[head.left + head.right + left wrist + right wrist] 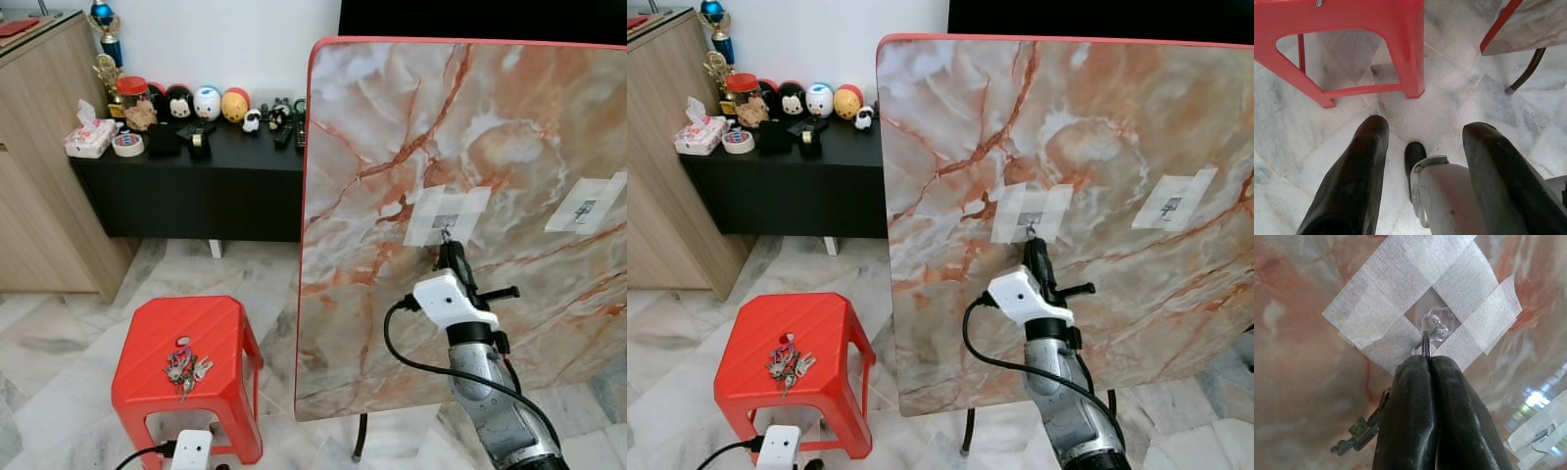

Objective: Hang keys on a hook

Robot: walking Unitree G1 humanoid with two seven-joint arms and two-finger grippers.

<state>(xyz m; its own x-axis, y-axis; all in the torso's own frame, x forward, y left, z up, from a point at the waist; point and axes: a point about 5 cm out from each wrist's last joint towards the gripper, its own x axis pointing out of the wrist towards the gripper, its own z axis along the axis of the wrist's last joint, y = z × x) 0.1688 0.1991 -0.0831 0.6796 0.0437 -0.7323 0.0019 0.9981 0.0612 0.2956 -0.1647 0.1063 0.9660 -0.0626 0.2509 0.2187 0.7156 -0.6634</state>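
A clear hook (1436,325) is taped with white strips to the upright marble board (392,127). My right gripper (1429,360) is raised against it, shut on a metal key ring (1426,343) whose top touches the hook. A dark key (1359,431) dangles from the ring beside the fingers. In the left eye view the right gripper (449,245) sits just under the taped hook (446,223). A second bunch of keys (185,366) lies on the red stool (147,333). My left gripper (1420,129) hangs low by the stool, open, with nothing held.
A second taped hook (586,210) is further right on the board. A black sideboard (196,186) with toys and a wooden cabinet (39,176) stand at the back left. The board's thin leg (1528,73) rests on the marble floor.
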